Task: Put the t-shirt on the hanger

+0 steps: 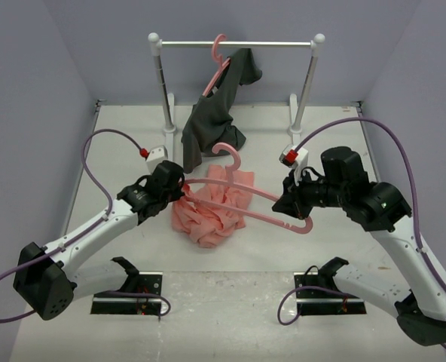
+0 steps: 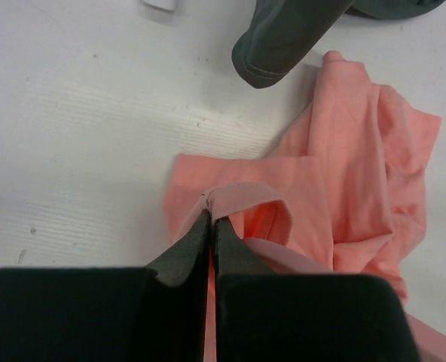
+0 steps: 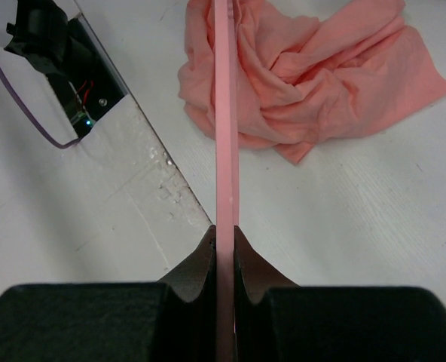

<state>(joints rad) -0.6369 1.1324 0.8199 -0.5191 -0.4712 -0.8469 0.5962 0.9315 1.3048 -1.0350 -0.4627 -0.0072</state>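
A lavender wall (image 1: 27, 113) bounds the white desk (image 1: 125, 132) well to the left of the salmon-pink, crumpled cotton t-shirt (image 1: 212, 215) (image 2: 358, 151) (image 3: 313, 60). The t-shirt lies heaped near the middle of the desk. Between that wall and the t-shirt, a broad strip of white surface shows, crossed only by the left arm and its purple cable (image 1: 95, 162).

The left tool (image 1: 179, 181) (image 2: 210, 219) sits at the t-shirt's left edge. Its black fingers are pressed together at the curved left end of a pink hanger.

Behind the t-shirt stands a white rail stand (image 1: 238, 44). It carries a dark grey garment (image 1: 212, 113) (image 2: 283, 38) draped on a second pink hanger (image 1: 217, 64). The garment's lower end comes down near the t-shirt's back edge; whether they touch cannot be told.

The thin pink plastic hanger (image 1: 264, 217) (image 3: 224, 113) is held tilted above the t-shirt. Its hook stands over the t-shirt's back, and its frame reaches from the t-shirt's left edge out past its right edge.

In front of the t-shirt, white desk runs to the near edge, where two black base plates (image 1: 129, 290) are bolted.

Just right of the t-shirt, the right tool (image 1: 287, 205) (image 3: 224, 234) pinches the hanger's bar between closed fingers. Beyond it, desk surface continues to the right wall (image 1: 426, 98).
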